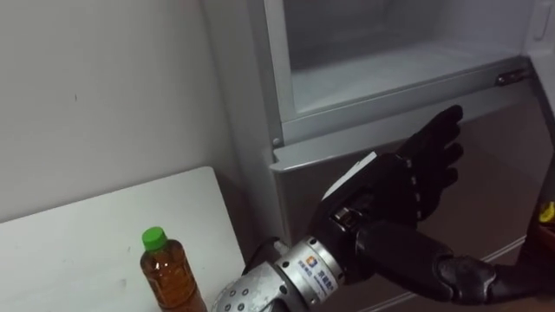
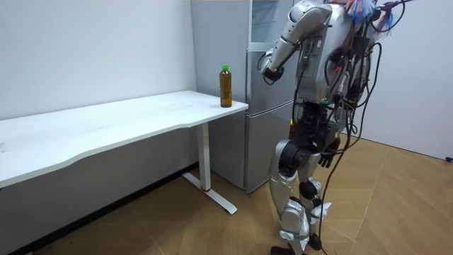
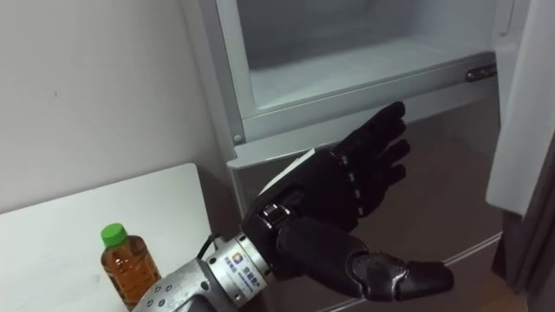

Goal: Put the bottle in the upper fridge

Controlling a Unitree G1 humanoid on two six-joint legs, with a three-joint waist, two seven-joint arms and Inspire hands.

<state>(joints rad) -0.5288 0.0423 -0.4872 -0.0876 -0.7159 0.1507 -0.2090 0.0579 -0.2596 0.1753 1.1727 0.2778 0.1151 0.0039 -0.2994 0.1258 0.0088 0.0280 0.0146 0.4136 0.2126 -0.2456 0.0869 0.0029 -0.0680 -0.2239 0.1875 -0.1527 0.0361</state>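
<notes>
A clear bottle [image 1: 169,273] of amber drink with a green cap stands upright on the corner of the white table [image 1: 78,243], next to the fridge. The fridge's upper compartment [image 1: 390,69] is open, with a bare white floor inside. My left hand [image 1: 408,186] is raised in front of the fridge's lower door, just below that opening. It is open, fingers straight and pointing up towards the compartment, thumb stretched out to the right, and it holds nothing. The bottle stays down to its left, apart from it. In the room view the bottle [image 2: 225,86] is at the table's end and my left hand [image 2: 269,65] is lifted beside the fridge.
I stand facing the grey fridge [image 2: 265,120], with the long table [image 2: 127,120] at my left along the wall. The upper door [image 3: 529,104] hangs open at the right edge. The floor is wood [image 2: 396,212].
</notes>
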